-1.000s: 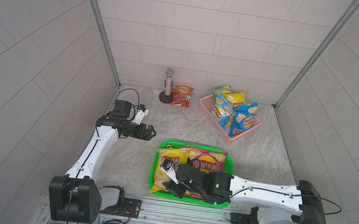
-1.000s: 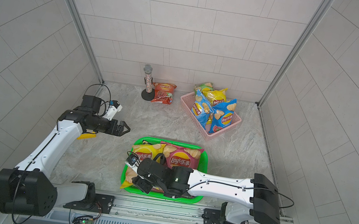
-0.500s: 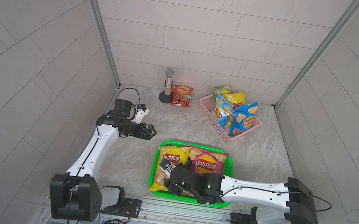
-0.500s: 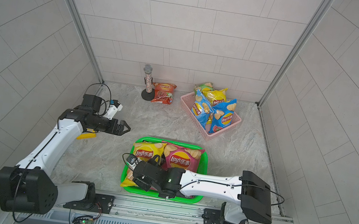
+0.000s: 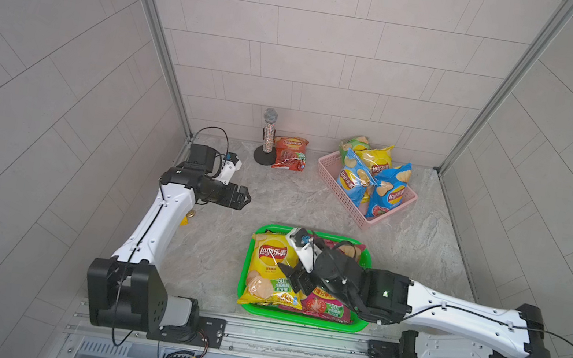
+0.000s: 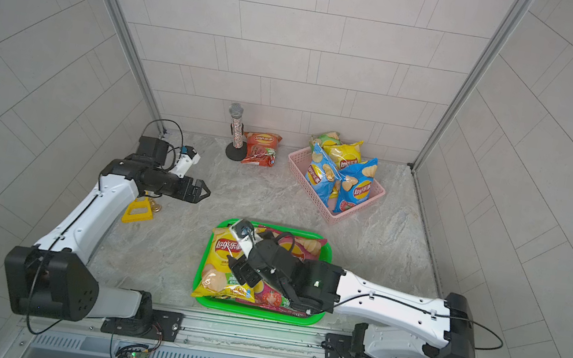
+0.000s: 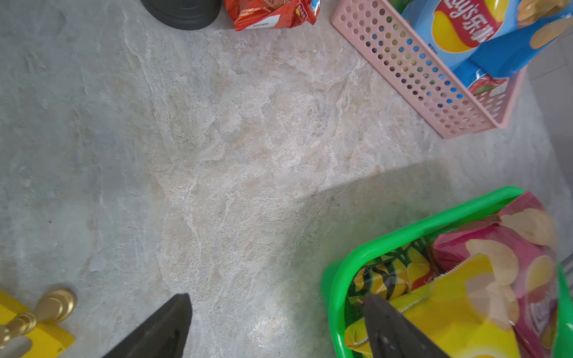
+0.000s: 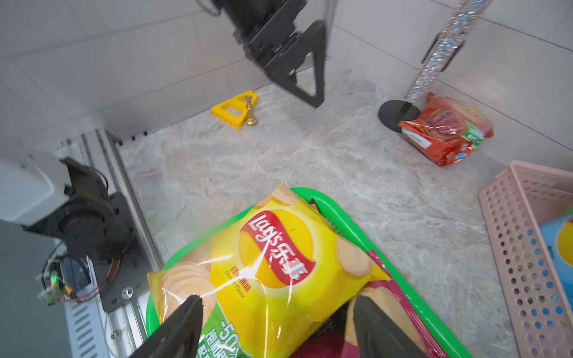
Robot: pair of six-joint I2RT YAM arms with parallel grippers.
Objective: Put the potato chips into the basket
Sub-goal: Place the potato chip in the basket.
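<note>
right gripper (image 8: 276, 302) jaws spread wide over yellow chip bag (image 5: 269, 268) in green tray (image 5: 298, 319) — gripping nothing, left gripper (image 5: 244, 199) open, empty, well apart from tray, pink basket (image 5: 339, 189) holding several chip bags (image 5: 386, 193)

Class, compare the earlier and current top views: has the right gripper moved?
Yes. The right gripper has moved away from the near rim of the green tray, toward its far rim.

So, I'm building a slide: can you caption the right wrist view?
Right gripper, open, poised over a yellow chip bag in the green tray, pink basket alongside.
</note>
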